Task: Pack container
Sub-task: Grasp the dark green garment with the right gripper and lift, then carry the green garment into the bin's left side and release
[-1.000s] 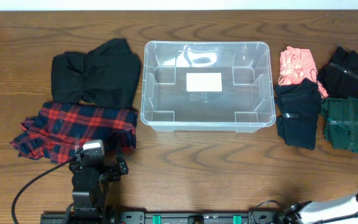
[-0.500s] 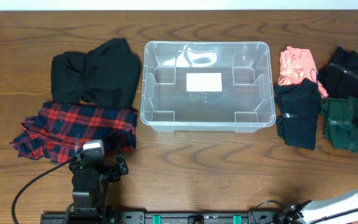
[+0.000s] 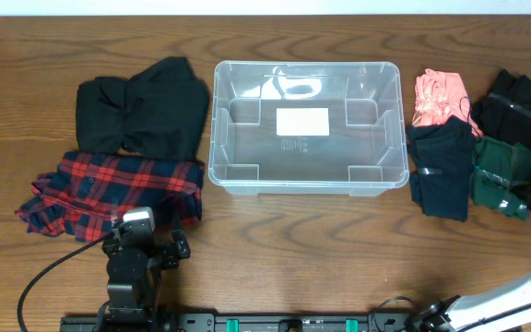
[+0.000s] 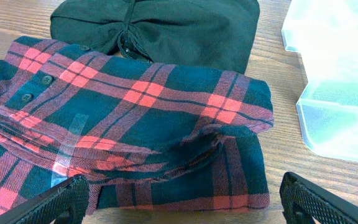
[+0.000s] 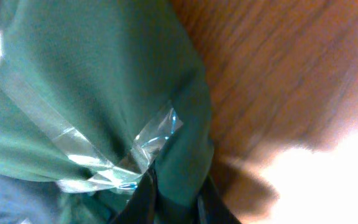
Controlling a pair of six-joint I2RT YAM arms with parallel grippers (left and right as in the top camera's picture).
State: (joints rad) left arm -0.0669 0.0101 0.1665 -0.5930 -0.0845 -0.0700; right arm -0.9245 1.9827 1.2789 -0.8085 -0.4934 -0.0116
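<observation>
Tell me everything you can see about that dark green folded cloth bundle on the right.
The dark green folded cloth bundle looks like soft fabric, bound with strips of clear shiny tape. It lies on the wooden table at the right end, its left edge against the navy folded garment, below a black folded garment. The robot's right hand pinches its edge.

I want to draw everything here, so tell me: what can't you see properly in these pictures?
Writing below the white label in the container: too small, overhead view.
Green bundle: right wrist view is too close and blurred; edges cut it off.
Plaid shirt: left wrist view, cut off by the left and bottom edges.
</observation>
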